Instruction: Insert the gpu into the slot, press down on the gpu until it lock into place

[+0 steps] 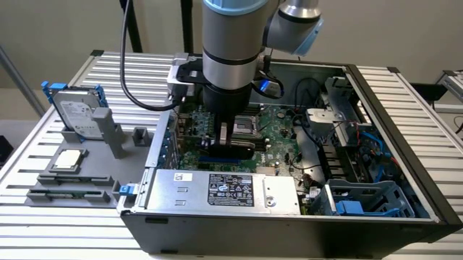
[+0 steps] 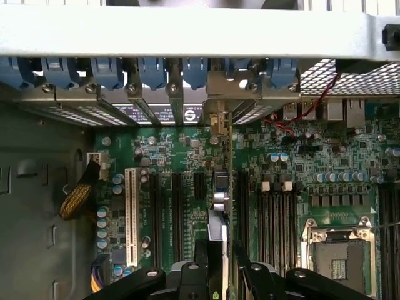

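Nearest in the exterior view is the dark front wall of the open computer case (image 1: 289, 230), which lies on a slatted metal counter (image 1: 409, 103). Just behind that wall sits a silver power supply (image 1: 278, 197). It carries a black label (image 1: 230, 190) with logos and small print that cannot be read.

Past the power supply, the slot (image 1: 217, 160) shows as a bright-blue strip on the green motherboard (image 1: 278, 127). The gpu (image 1: 237, 142) stands on edge directly over it, glossy black face upright and lower edge down at the blue strip. Whether it is fully seated cannot be told. The jaws are clamped on the gpu from above, one on each face, and the grey arm (image 1: 230, 43) rises straight up from them.

In the wrist view the gpu (image 2: 222, 215) is seen edge-on between the black jaws. Its long axis runs away from them toward the case's rear panel. Its silver end bracket (image 2: 217, 119) stands there among blue latches (image 2: 153, 70). Black slots (image 2: 177, 212) and a white slot (image 2: 131, 215) lie parallel to the card. Fine white print on the board and a lit strip of text (image 2: 164, 113) behind the brackets are illegible.

On the exterior view's left, on the counter, a grey hard drive (image 1: 76, 115) leans in a holder. Its white label is unreadable.
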You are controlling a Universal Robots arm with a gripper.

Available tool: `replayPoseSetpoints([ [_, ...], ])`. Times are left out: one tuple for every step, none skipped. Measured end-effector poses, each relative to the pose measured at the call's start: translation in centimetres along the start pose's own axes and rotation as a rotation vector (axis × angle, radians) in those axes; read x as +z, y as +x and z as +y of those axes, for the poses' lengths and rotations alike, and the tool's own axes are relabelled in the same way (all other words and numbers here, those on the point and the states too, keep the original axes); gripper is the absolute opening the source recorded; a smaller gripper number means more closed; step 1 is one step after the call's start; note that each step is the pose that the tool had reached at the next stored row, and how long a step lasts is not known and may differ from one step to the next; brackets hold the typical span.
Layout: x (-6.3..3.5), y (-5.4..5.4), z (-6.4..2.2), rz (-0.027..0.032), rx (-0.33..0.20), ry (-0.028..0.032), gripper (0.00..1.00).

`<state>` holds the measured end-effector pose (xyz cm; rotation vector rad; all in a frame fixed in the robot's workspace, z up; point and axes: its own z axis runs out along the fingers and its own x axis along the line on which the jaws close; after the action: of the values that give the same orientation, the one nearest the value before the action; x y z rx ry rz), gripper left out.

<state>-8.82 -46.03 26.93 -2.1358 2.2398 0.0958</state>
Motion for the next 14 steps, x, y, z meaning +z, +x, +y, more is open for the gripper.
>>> replayPoseSetpoints([
  [0.08, 0.0, -0.01, 0.0001, -0.001, -0.0001, 0.26],
  [0.14, -0.01, -0.02, 0.0002, -0.002, -0.0002, 0.26],
  [0.2, -0.01, -0.02, 0.0004, -0.003, -0.0002, 0.26],
  [0.25, -0.02, -0.03, 0.0006, -0.003, -0.0003, 0.26],
  [0.31, -0.02, -0.03, 0.0008, -0.004, -0.0003, 0.26],
  [0.35, -0.03, -0.02, 0.001, -0.005, -0.0004, 0.26],
  [0.4, -0.04, -0.02, 0.0012, -0.005, -0.0005, 0.26],
  [0.44, -0.04, -0.02, 0.0013, -0.006, -0.0007, 0.26],
  [0.48, -0.06, -0.02, 0.0015, -0.006, -0.0008, 0.26],
  [0.52, -0.09, -0.02, 0.0014, -0.007, -0.0009, 0.26],
  [0.55, -0.12, -0.02, 0.0016, -0.008, -0.0009, 0.26],
  [0.58, -0.16, -0.02, 0.0017, -0.008, -0.001, 0.26],
  [0.61, -0.19, -0.02, 0.0019, -0.009, -0.0011, 0.26],
  [0.66, -0.22, -0.02, 0.0019, -0.01, -0.0012, 0.26],
])
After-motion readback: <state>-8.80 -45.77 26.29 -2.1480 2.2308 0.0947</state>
